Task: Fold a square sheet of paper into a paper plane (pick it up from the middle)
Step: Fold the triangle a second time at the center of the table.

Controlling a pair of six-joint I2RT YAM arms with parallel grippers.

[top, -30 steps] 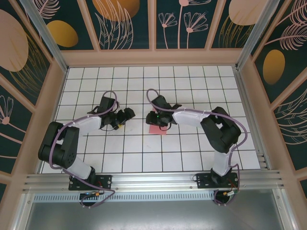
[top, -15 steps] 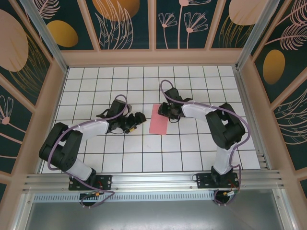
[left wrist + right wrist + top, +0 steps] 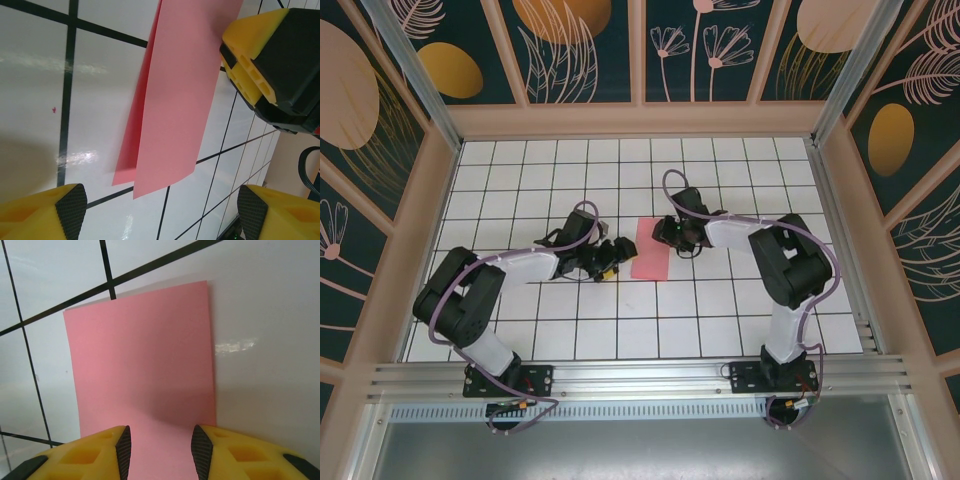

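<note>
1. One fold is in evidence. The square sheet of paper point(image 3: 650, 262) lies flat on the gridded table point(image 3: 620, 330) as a pink rectangle, doubled on itself. In the left wrist view we note two layers whose long edges are slightly out of line.
2. Position: the sheet sits near mid-table, between the two grippers.
3. Left gripper point(image 3: 607, 262): low over the table, just beside the sheet's left edge. Its jaws stand wide apart and the pads point(image 3: 70, 207) are empty, with nothing held.
4. Right gripper point(image 3: 670, 236): at the sheet's far right edge. Its jaws are partly apart, and the fingertips point(image 3: 123, 450) sit over the paper's border with flat paper visible in the gap. We see no clamp on the sheet, and we cannot tell whether the tips press down on it.
5. Progress, in our judgement: early. The halving fold appears made. We find no pointed nose and no wing folds, so the paper plane is not yet formed and most of the folding remains.
</note>
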